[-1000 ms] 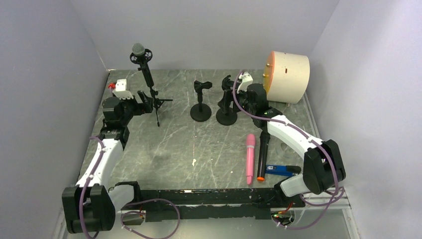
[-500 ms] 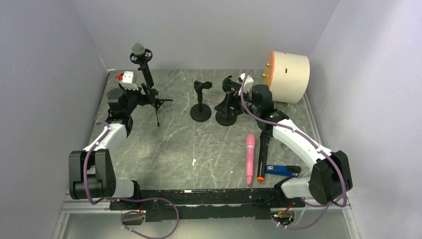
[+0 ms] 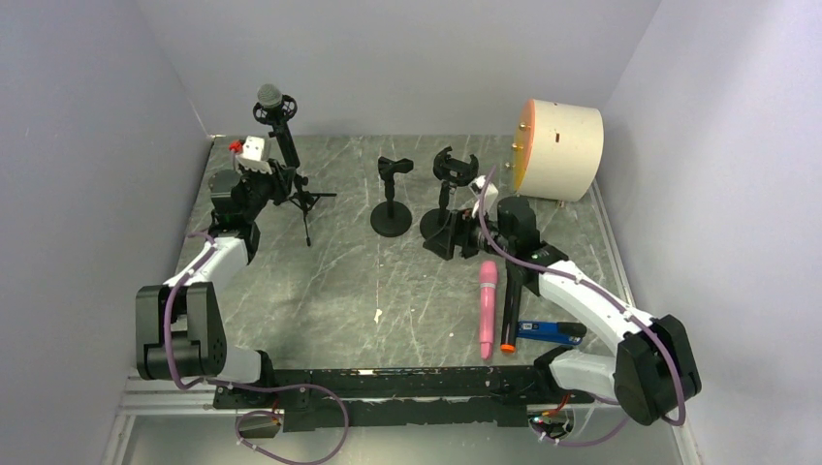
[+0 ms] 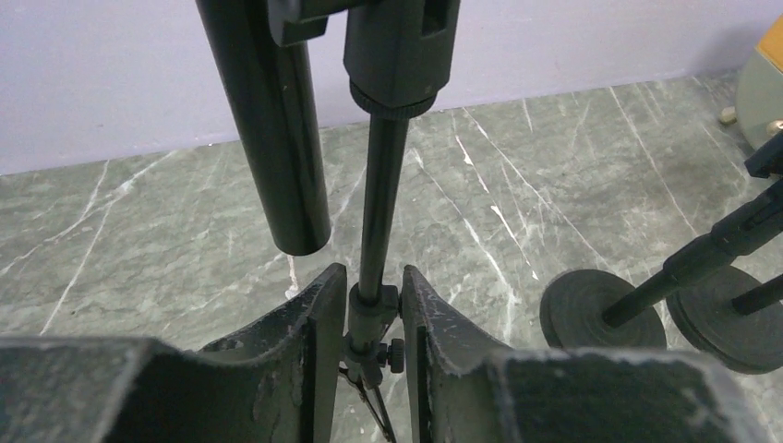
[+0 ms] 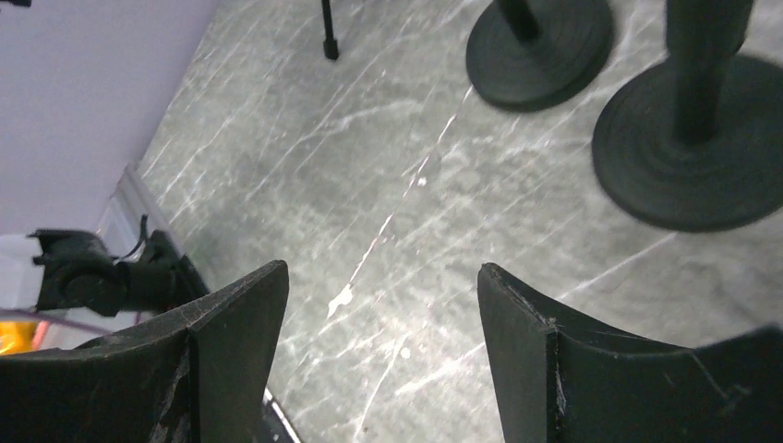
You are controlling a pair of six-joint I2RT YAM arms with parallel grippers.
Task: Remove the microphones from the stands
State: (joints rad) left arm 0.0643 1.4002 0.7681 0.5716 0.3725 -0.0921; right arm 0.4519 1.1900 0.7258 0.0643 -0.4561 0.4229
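The black microphone [image 3: 282,131] with a grey mesh head sits tilted in the clip of a tripod stand [image 3: 306,200] at the back left. In the left wrist view its barrel [image 4: 268,120] hangs beside the stand's thin pole [image 4: 381,203]. My left gripper [image 4: 374,314] is closing around that pole, well above its foot, one finger on each side; from above it [image 3: 281,184] sits at the tripod. My right gripper [image 5: 383,286] is open with only table between its fingers, and hovers [image 3: 454,237] just in front of a round-base stand.
Two round-base stands [image 3: 391,221] [image 3: 456,165] with empty clips stand mid-table; their bases [image 5: 540,41] [image 5: 702,157] show ahead of the right gripper. A pink microphone [image 3: 488,305], a black one [image 3: 510,310] and a blue item [image 3: 548,330] lie front right. A cream cylinder [image 3: 562,145] sits back right.
My left gripper moved up to the tripod stand and began closing around its pole. My right gripper drew back from the round-base stand toward the near side.
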